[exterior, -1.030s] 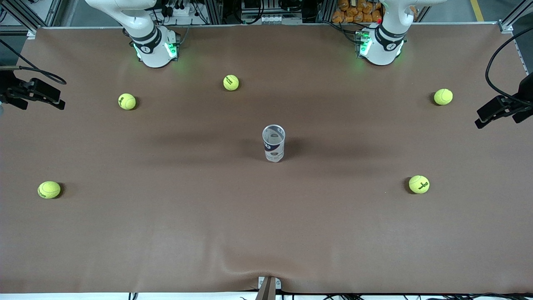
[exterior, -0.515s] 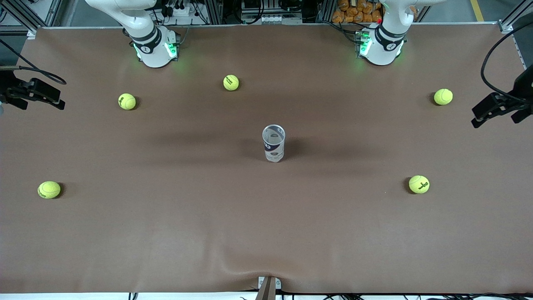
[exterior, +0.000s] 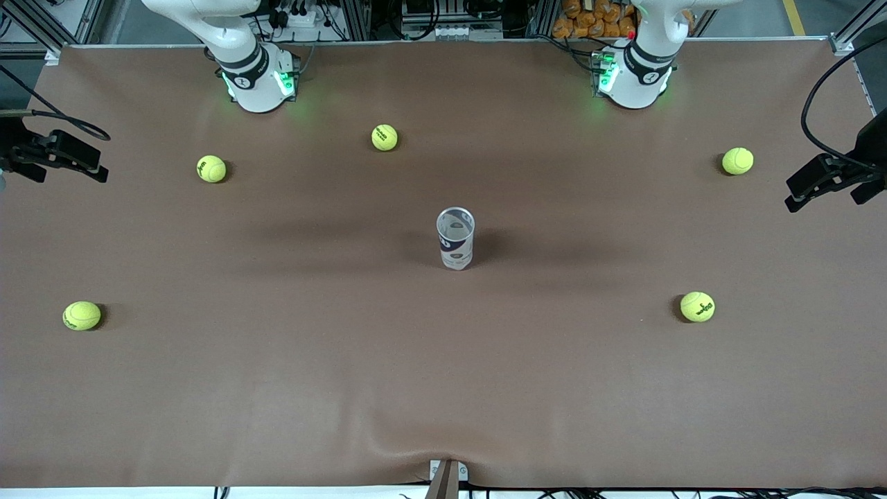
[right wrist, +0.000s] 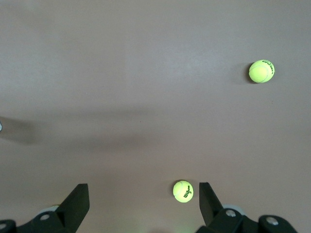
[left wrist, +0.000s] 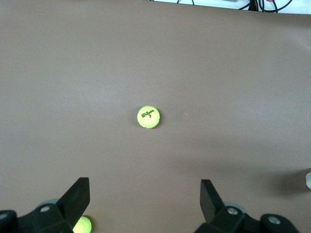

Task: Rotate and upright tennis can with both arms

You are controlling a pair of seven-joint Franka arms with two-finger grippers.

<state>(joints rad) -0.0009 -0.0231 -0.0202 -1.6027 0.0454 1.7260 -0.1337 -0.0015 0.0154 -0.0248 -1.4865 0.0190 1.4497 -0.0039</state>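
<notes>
The tennis can (exterior: 455, 239) stands upright at the centre of the frame on the table (exterior: 443, 388). Five tennis balls ring it: upper centre (exterior: 384, 137), upper left (exterior: 211, 168), upper right (exterior: 737, 161), lower left (exterior: 82, 315), lower right (exterior: 697, 306). The right gripper (exterior: 69, 161) hangs at the left edge, the left gripper (exterior: 807, 188) at the right edge.

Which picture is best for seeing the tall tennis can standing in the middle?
The front view. There the tennis can stands upright mid-table, its silver rim, open top and label all showing. The left wrist view catches only a pale sliver at its edge; the right wrist view likewise shows just a tiny edge, with the can's shadow.
</notes>
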